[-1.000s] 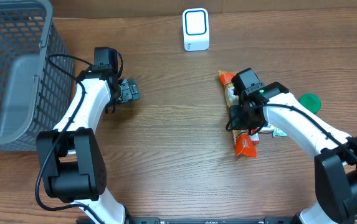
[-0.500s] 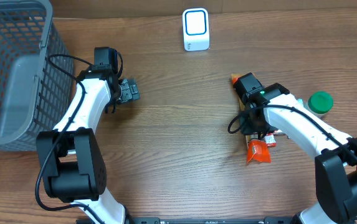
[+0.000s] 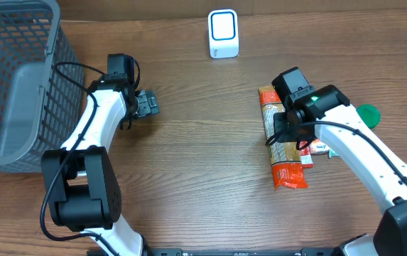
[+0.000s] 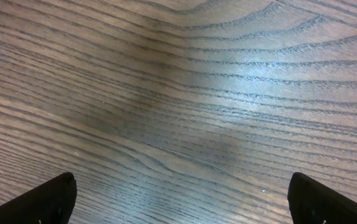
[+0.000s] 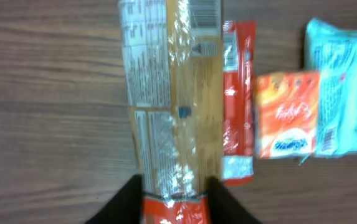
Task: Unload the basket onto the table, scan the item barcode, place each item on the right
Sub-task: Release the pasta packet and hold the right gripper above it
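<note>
Right pincer (image 5: 175,196) is above the long snack packet (image 5: 172,112), fingers clear of it, which leaves the printed face uncovered for scanning. Packet sits at the right side of the tabletop (image 3: 203,185) beside the other packets (image 5: 287,115), well apart from the scanner (image 3: 223,33). Left pincer (image 4: 181,208) is spread wide over bare wood near the basket (image 3: 18,43); we reckon it's just parked out of the way.

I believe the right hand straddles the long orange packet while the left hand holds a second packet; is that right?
Not quite: the left hand is open and holds nothing, over bare table, as the left wrist view shows. The right hand is only above the long orange packet.
</note>
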`<action>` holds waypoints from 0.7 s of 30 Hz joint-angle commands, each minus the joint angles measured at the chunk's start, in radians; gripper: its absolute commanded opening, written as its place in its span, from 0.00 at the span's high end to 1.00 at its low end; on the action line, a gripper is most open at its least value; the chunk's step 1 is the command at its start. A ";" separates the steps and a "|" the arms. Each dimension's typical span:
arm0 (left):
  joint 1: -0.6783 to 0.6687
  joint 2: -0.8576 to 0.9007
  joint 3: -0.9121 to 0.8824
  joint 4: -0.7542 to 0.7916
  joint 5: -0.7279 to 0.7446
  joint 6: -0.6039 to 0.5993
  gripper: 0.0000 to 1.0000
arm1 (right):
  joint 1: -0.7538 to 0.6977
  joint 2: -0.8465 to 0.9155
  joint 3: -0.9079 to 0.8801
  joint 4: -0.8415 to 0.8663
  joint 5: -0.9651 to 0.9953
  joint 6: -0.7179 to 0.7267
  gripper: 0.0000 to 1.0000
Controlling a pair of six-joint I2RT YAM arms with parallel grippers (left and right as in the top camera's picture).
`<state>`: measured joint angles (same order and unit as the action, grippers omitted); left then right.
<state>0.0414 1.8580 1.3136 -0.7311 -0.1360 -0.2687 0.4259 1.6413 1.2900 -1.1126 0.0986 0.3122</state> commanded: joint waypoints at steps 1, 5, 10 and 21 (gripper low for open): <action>0.004 -0.014 0.017 0.003 -0.009 0.011 0.00 | -0.002 -0.008 -0.026 0.005 -0.027 0.006 0.76; 0.004 -0.014 0.017 0.003 -0.009 0.011 0.00 | -0.002 -0.008 -0.077 0.011 -0.059 0.006 0.76; 0.004 -0.014 0.017 0.003 -0.009 0.011 0.00 | -0.002 -0.008 -0.167 0.061 -0.076 0.006 0.75; 0.004 -0.014 0.017 0.003 -0.009 0.011 0.00 | -0.002 -0.008 -0.356 0.208 -0.120 -0.007 0.60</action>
<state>0.0414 1.8580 1.3136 -0.7315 -0.1360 -0.2687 0.4259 1.6409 0.9512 -0.9108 -0.0040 0.3153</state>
